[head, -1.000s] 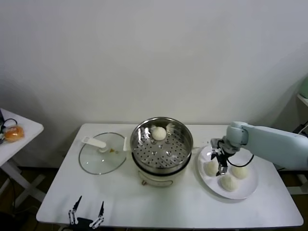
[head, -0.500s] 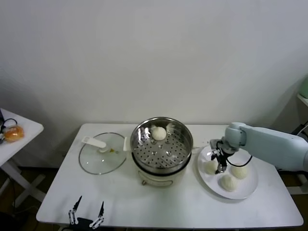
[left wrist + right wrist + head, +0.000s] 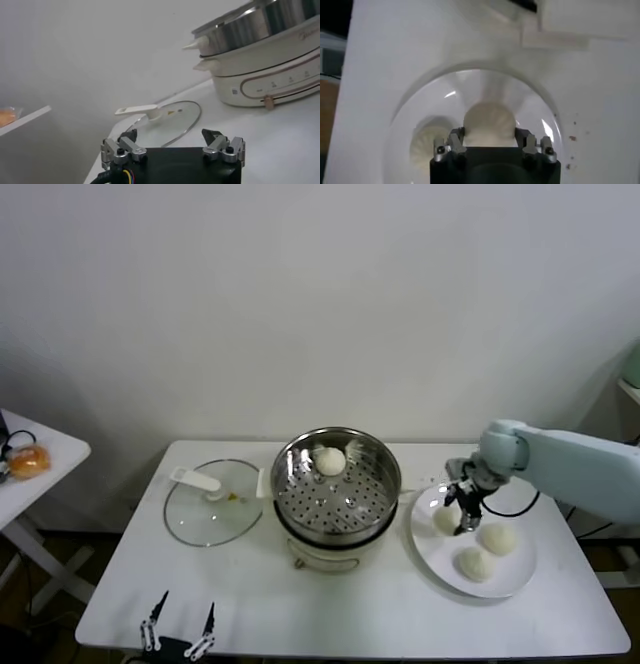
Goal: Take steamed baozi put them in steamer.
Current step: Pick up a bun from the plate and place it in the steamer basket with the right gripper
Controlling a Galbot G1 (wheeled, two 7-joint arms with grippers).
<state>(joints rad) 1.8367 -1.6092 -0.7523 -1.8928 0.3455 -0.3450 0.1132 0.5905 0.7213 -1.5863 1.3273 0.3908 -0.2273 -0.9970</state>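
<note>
White bun is squeezed in the right gripper above the plate. Next, carry it into the steamer. The left gripper waits open.

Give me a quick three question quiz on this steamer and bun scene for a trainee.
1. How many steamed baozi lie in the steamer?
2. True or false: the glass lid covers the steamer.
3. What does the right gripper hold: A a bun, B the lid, C nothing?

Key: 1. One. 2. False; it lies on the table beside it. 3. A, a bun above the plate; the left gripper waits open.
</note>
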